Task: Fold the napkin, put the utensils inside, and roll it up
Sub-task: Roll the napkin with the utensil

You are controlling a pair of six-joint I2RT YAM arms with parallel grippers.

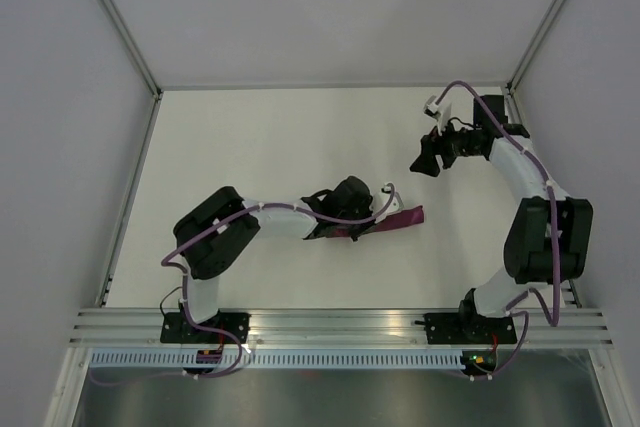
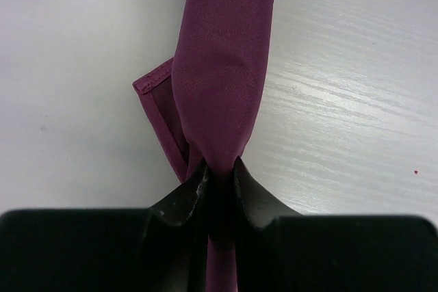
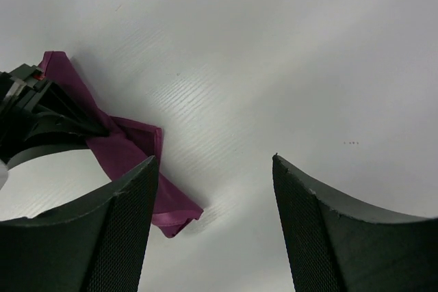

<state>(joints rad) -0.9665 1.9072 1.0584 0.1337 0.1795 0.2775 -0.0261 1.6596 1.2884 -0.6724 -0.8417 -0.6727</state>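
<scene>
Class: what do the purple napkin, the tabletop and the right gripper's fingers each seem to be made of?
The napkin: woven cloth, slightly shiny; fine weave and a stitched hem show. The tabletop: white, probably laminate or painted board; faint grain lines, soft sheen. The right gripper's fingers: dark, matte, likely plastic or rubber; fine grid texture on the inner faces.

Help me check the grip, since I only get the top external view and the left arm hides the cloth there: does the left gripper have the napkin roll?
Observer: Yes. The left wrist view shows the left gripper pinched shut on the middle of the rolled napkin.
Operator: Is the roll tidy?
Observer: Not quite. A hemmed corner sticks out beside it.
Operator: And the other arm?
Observer: Its wrist view shows the right gripper wide open, holding nothing.
</scene>
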